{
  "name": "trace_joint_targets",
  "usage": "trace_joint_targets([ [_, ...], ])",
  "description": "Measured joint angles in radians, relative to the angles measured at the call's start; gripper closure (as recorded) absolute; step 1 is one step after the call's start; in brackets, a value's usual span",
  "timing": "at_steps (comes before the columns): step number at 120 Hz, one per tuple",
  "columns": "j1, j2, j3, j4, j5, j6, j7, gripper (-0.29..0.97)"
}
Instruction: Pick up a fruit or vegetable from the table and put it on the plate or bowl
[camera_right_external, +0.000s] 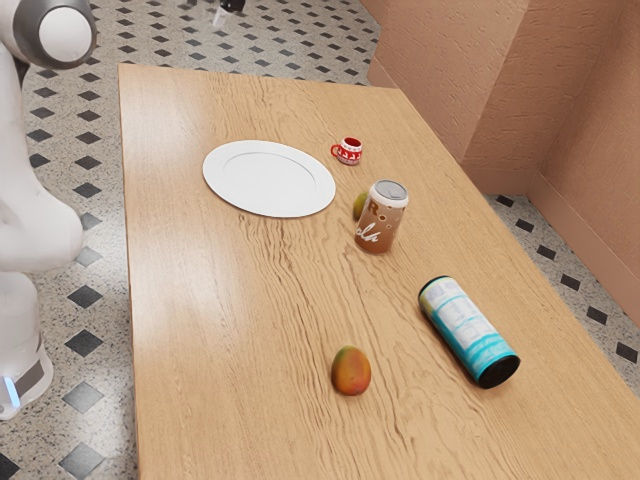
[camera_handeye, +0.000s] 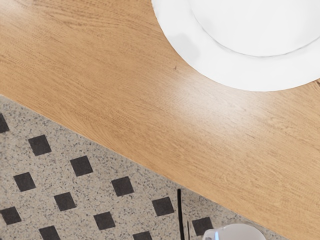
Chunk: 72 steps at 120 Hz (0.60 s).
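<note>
- Mango (camera_right_external: 351, 370): red-orange with a green patch. It lies on the table (camera_right_external: 230, 330) at the near end, apart from the rest.
- Plate (camera_right_external: 268, 178): white, flat on the table toward the far end. It is well apart from the mango, on the exterior view's left of it.
- Small fruit (camera_right_external: 359, 204): yellow-green, mostly hidden behind the can (camera_right_external: 380, 216), just right of the plate's rim. Can't tell whether it touches the can.
- Can: brown with a silver lid, upright, between plate and mango and right of the plate.
- Mug (camera_right_external: 347, 151): small, red with a white pattern, upright. It is farther back than the can and near the plate's right rim, not touching.
- Tube (camera_right_external: 468, 330): teal-and-white cylinder on its side, black end toward the near right. It is right of the mango, apart from it.
- Claw (camera_right_external: 228, 10): at the exterior view's top edge, seen against the floor (camera_right_external: 90, 300), well apart from mango and plate. Wide or narrow: cannot tell.
- Arm (camera_right_external: 30, 220): white, at the exterior view's left edge, beside the table.
- Wrist view: under the hand are the table (camera_handeye: 150, 110) edge, part of the plate (camera_handeye: 240, 70) rim, and the floor (camera_handeye: 75, 200), speckled grey with black diamonds.
</note>
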Motion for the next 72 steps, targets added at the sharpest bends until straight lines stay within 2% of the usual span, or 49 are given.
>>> trace_joint_targets([
  [33, 0.000, 0.015, -0.012, 0.015, 0.021, 0.152, 0.068, 0.02],
  [40, -0.026, 0.106, -0.167, 0.082, 0.022, 0.168, 0.080, 0.02],
  [45, -0.074, 0.131, -0.282, -0.001, -0.006, 0.216, 0.088, 0.03],
  [56, -0.118, 0.151, -0.397, -0.224, -0.114, 0.321, 0.091, 0.03],
  [66, -0.171, 0.160, -0.562, -0.271, -0.172, 0.382, 0.089, 0.02],
  [72, -0.236, 0.155, -0.615, -0.295, -0.191, 0.424, 0.058, 0.03],
])
